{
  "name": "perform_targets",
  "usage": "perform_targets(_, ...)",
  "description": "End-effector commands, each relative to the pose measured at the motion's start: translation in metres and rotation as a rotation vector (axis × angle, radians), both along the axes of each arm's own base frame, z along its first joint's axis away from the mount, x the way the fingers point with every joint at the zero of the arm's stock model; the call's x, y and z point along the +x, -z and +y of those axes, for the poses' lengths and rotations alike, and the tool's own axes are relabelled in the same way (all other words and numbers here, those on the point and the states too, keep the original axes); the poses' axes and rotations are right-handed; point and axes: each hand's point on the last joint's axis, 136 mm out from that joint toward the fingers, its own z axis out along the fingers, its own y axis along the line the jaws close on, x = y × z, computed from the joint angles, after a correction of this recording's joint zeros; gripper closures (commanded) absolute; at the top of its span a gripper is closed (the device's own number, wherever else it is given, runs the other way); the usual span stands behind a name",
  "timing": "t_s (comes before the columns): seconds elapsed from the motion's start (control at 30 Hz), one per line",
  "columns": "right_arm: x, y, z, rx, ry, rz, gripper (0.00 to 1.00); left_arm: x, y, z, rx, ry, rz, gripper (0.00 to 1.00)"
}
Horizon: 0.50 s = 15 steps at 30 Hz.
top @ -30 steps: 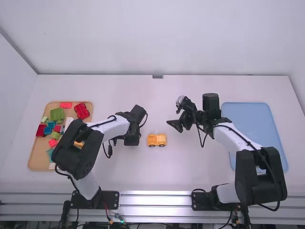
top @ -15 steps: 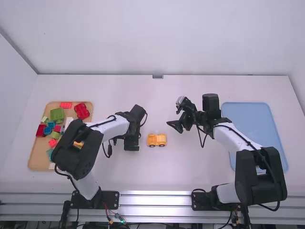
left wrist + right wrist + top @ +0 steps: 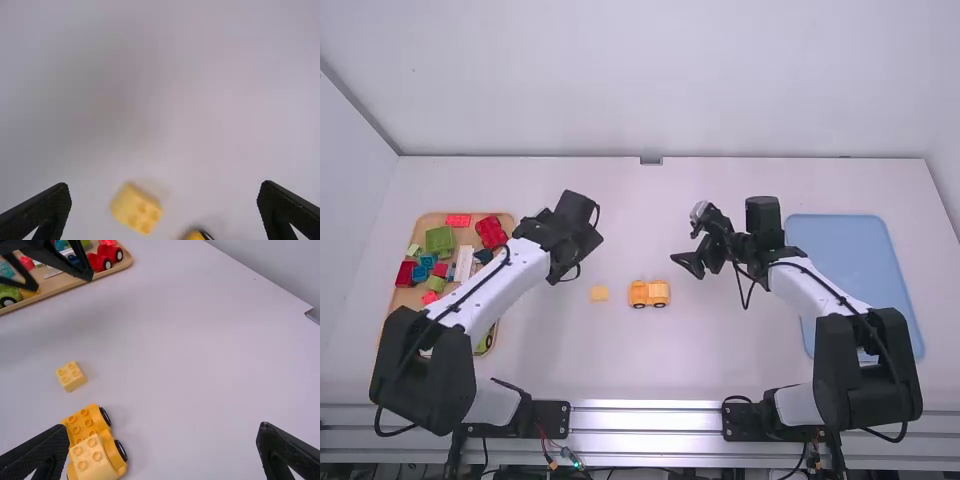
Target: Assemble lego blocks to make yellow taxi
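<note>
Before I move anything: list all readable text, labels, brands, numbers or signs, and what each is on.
None readable.
Yellow wheeled base and the yellow block on it: no legible text.
Loose yellow four-stud block: none legible.
Lego pieces in the wooden tray: any marks too small to read.

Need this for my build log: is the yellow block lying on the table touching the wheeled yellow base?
Apart. The right wrist view plainly shows bare table between the yellow block and the wheeled yellow base.
</note>
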Motion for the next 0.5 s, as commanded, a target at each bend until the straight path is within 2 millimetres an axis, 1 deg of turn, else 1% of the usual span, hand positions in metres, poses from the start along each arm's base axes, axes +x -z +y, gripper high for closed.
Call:
perform_targets(0.0, 0.002, -0.004, -0.001, 0.009, 0.003, -0.005, 0.01, 0.006, -0.023, 0.049, 0.470, 0.228, 0.037, 0.01)
perform_targets(0.03, 0.003, -0.004, -0.002, 0.009, 0.006, -0.005, 0.01, 0.006, -0.025, 0.054, 0.524, 0.253, 0.053, 0.01)
perform_targets(0.07, 0.003, -0.004, -0.002, 0.008, 0.006, -0.005, 0.01, 0.005, -0.029, 0.063, 0.624, 0.316, 0.091, 0.01)
perform_targets(0.1, 0.002, -0.004, -0.002, 0.009, 0.004, -0.005, 0.01, 0.006, -0.031, 0.065, 0.682, 0.372, 0.111, 0.01)
perform_targets(0.13, 0.002, -0.004, -0.001, 0.009, 0.003, -0.005, 0.01, 0.007, -0.032, 0.066, 0.700, 0.387, 0.116, 0.01)
perform_targets(0.17, 0.002, -0.004, -0.001, 0.009, 0.003, -0.006, 0.01, 0.011, -0.033, 0.067, 0.744, 0.433, 0.120, 0.01)
perform_targets(0.2, 0.003, -0.004, -0.002, 0.009, 0.006, -0.006, 0.02, 0.020, -0.036, 0.065, 0.795, 0.500, 0.105, 0.01)
perform_targets(0.23, 0.003, -0.004, -0.002, 0.009, 0.006, -0.005, 0.01, 0.030, -0.034, 0.055, 0.825, 0.616, 0.088, 0.01)
perform_targets(0.27, 0.003, -0.004, -0.002, 0.009, 0.006, -0.006, 0.01, 0.036, -0.030, 0.047, 0.827, 0.710, 0.075, 0.01)
perform_targets(0.33, 0.002, -0.004, -0.001, 0.009, 0.002, -0.005, 0.01, 0.043, -0.014, 0.015, 0.775, 1.040, 0.030, 0.01)
perform_targets(0.37, 0.002, -0.004, -0.001, 0.009, 0.002, -0.005, 0.01, 0.039, -0.004, -0.006, 0.709, 1.234, -0.012, 0.01)
perform_targets(0.4, 0.003, -0.004, -0.002, 0.009, 0.005, -0.005, 0.01, 0.030, 0.004, -0.023, 0.659, 1.423, -0.049, 0.01)
perform_targets(0.43, 0.003, -0.004, -0.002, 0.009, 0.005, -0.004, 0.02, 0.023, 0.008, -0.033, 0.626, 1.535, -0.080, 0.01)
perform_targets(0.47, 0.002, -0.004, -0.001, 0.008, 0.003, -0.005, 0.01, 0.003, 0.013, -0.056, 0.529, 1.800, -0.212, 0.01)
